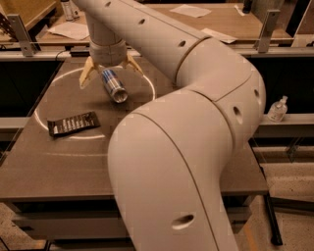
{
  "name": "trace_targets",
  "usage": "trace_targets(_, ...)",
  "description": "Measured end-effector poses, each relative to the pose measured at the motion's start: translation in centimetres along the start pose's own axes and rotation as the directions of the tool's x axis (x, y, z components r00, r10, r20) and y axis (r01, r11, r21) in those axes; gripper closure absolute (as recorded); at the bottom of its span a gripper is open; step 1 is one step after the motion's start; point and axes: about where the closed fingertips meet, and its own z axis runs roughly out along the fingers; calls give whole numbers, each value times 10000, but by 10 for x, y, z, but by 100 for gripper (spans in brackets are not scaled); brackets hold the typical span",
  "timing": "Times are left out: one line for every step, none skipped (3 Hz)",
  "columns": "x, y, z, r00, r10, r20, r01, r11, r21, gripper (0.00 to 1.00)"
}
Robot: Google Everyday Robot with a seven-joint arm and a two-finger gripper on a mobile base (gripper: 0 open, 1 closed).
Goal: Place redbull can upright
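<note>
Robotics lab, dark worktable (59, 166) with marked white circle (39, 115), benches (221, 22) with papers (189, 10) behind, gripper (112, 78) low over the circle

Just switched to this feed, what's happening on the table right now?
The arm's gripper hangs low over the table, its fingers open to either side of the redbull can. The can lies on its side, not yet upright, and nothing grips it. A flat dark wrapper lies apart from it on the same table.

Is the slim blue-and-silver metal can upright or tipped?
Tipped: the can slants, silver end toward the camera, inside the open gripper.
</note>
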Motion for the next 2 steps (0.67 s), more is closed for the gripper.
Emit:
trace_targets(-2,8,9,10000,13,-63,-13,10000,61,0)
trace_targets(-7,16,17,9992,-377,-145,377,9993,7,0)
